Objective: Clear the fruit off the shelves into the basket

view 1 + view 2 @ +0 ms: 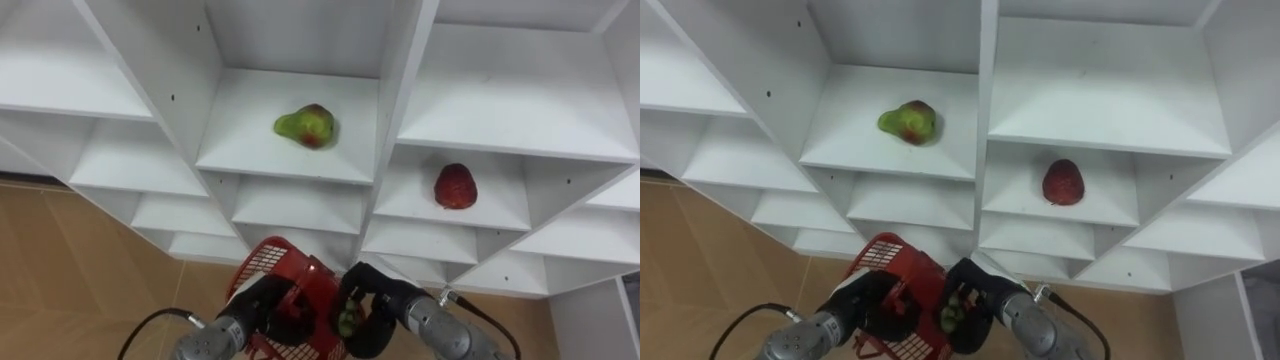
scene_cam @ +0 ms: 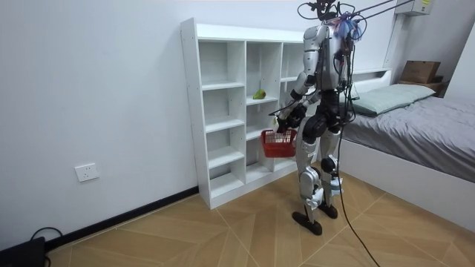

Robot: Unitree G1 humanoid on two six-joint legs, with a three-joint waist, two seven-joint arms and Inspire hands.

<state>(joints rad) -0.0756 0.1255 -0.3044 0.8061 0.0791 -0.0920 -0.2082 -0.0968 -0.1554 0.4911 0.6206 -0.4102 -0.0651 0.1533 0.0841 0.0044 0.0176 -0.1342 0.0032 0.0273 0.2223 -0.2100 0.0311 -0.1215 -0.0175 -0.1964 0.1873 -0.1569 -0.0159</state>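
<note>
A green and red pear (image 1: 306, 125) lies on a middle shelf of the white closet (image 1: 400, 110). A red fruit (image 1: 455, 186) sits one compartment to the right and lower. Below them a red wire basket (image 1: 290, 275) hangs in front of me, my left hand (image 1: 262, 302) curled round its rim. My right hand (image 1: 368, 300) is shut on a small green fruit (image 1: 347, 320) at the basket's right edge, just over its opening. In the room view I stand facing the closet with the basket (image 2: 278, 143) at waist height.
The closet has several open compartments with thin upright dividers (image 1: 160, 70) between them. Wooden floor (image 1: 60, 270) lies below. In the room view a bed (image 2: 415, 126) stands at the right, close behind me, and a white wall (image 2: 96, 96) runs left of the closet.
</note>
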